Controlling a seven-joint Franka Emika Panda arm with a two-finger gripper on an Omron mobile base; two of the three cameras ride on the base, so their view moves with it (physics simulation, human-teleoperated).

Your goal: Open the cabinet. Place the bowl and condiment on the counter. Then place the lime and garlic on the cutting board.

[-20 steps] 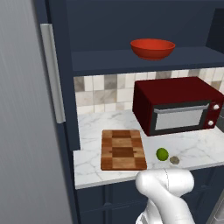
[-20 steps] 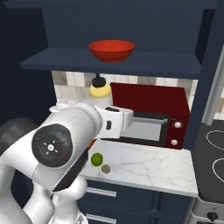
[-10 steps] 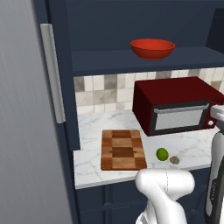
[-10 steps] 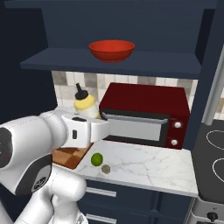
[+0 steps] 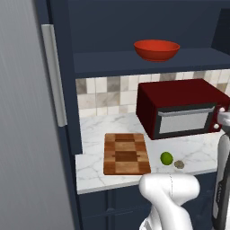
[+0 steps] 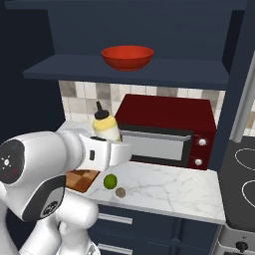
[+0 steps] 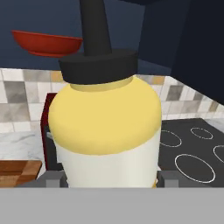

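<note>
the fingers (image 7: 109,186) are clamped on the condiment (image 6: 106,128), one dark pad showing either side of its pale lower body in the hand view, and the bottle hangs upright in the air in front of the microwave (image 5: 182,108), above the tabletop (image 5: 96,164) and not yet on it.

risks, as i judge them: the bottle is held low on its body, so it could tip or slip if the arm swings fast. lowering it close to the microwave could knock its base against the oven door. setting it down near the lime (image 5: 166,158) or the garlic (image 5: 179,164), both just in front of the microwave, could bump them, and both are round enough to roll off the front edge. the bowl (image 5: 157,49) sits on the cabinet shelf above the microwave, waiting its turn.

count: one bowl, one condiment, one lime, one garlic, one cutting board (image 5: 126,153) left of the microwave, one microwave.
</note>
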